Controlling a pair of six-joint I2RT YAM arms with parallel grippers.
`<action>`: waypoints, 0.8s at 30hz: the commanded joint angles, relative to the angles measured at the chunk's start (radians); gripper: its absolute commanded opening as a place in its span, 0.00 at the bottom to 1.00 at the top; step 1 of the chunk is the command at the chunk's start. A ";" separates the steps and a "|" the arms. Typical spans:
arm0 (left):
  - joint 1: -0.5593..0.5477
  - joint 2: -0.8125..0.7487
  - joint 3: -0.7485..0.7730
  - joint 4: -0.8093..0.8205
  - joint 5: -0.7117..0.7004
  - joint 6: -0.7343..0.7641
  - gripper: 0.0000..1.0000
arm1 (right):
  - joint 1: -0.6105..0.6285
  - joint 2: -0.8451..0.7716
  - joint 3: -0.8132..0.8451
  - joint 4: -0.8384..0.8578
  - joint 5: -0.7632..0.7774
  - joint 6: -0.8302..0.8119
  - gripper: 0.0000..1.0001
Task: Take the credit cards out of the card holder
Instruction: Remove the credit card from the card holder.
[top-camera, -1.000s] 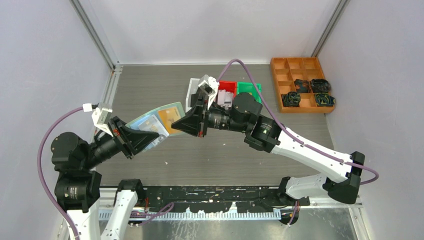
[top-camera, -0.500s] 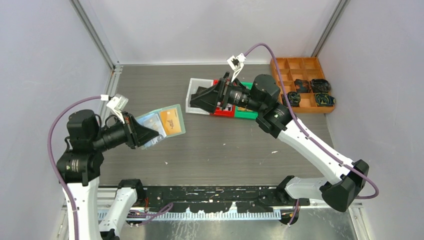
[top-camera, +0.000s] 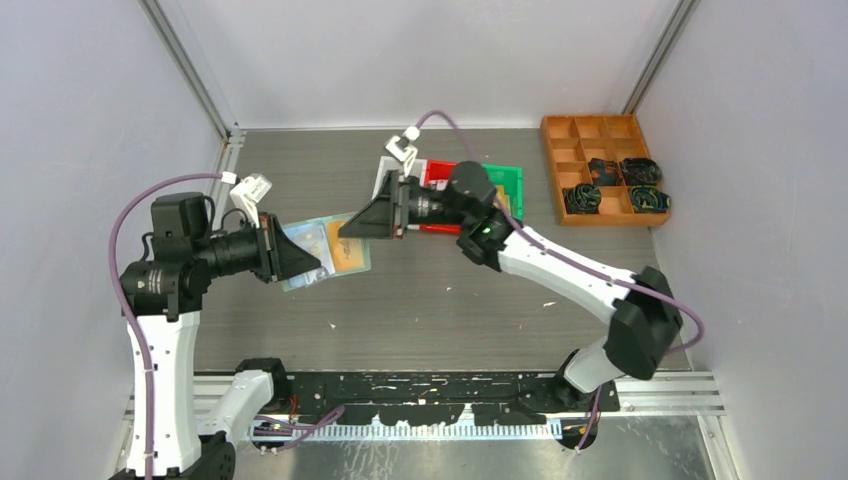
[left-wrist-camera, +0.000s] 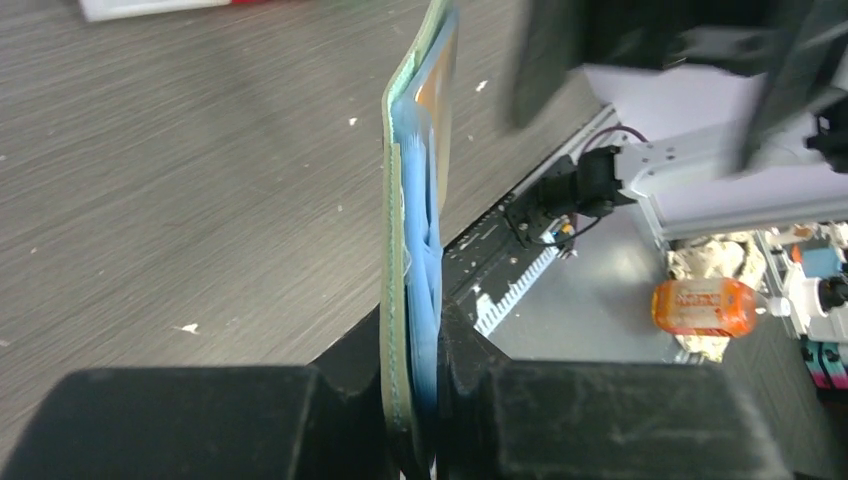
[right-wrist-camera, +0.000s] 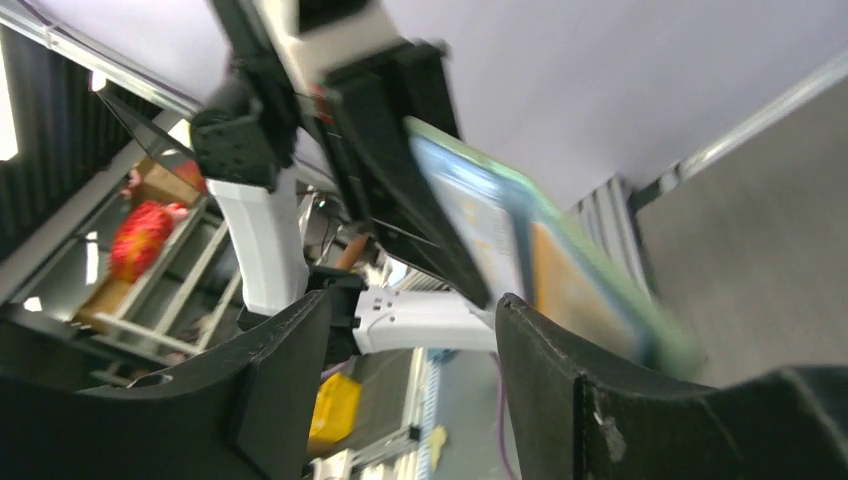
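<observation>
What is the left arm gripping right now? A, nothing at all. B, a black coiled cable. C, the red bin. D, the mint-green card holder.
D: the left fingers are clamped on the near end of the card holder, which stands edge-on between them in the left wrist view.

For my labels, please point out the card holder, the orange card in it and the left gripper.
card holder (left-wrist-camera: 391, 240), left wrist view, its green outer edge.
orange card (top-camera: 346, 257), top external view, middle of its face.
left gripper (left-wrist-camera: 412, 352), left wrist view, between its fingertips.
</observation>
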 joint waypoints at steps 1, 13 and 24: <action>0.002 -0.020 0.071 -0.011 0.156 0.024 0.00 | 0.033 0.045 -0.008 0.200 -0.075 0.141 0.65; 0.002 -0.022 0.082 0.036 0.251 -0.036 0.00 | 0.069 0.062 -0.074 0.260 -0.085 0.155 0.57; 0.002 -0.019 0.087 0.053 0.198 -0.052 0.01 | 0.117 0.085 -0.096 0.411 -0.118 0.243 0.29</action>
